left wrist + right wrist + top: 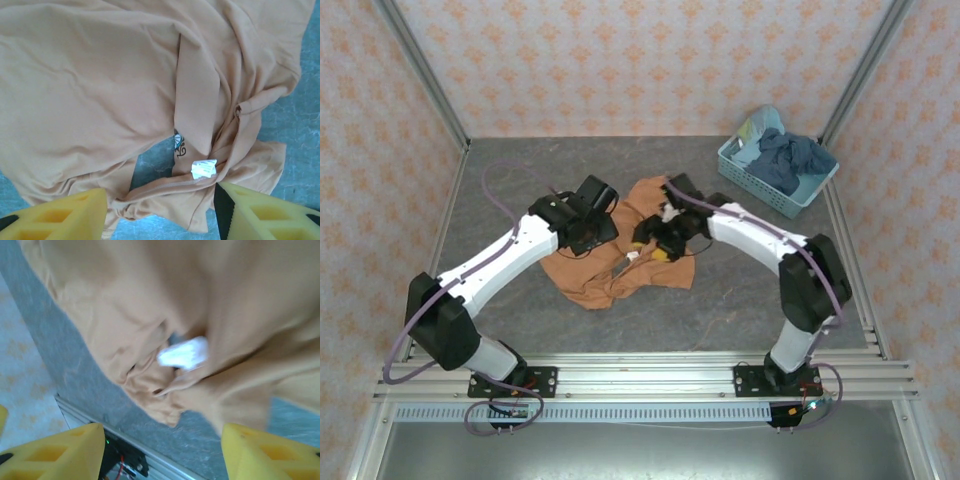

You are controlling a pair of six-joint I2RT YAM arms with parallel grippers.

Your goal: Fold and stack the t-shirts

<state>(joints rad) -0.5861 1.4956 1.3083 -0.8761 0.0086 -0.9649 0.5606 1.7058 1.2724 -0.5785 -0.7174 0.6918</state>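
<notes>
Grey tabletop [770, 300] carries the crumpled orange-tan cotton t-shirt [100, 90], bunched just ahead of the left gripper [160, 197] and right gripper [162, 437]. Both stand wide, gripping nothing, probably poised to spread it, though the right view blurs.

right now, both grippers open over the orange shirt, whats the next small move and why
Probably lower the left gripper and pinch the bunched edge by the white tag, to pull it flat: the orange shirt lies crumpled and doubled over itself, and this gripper is open, holding nothing.
</notes>
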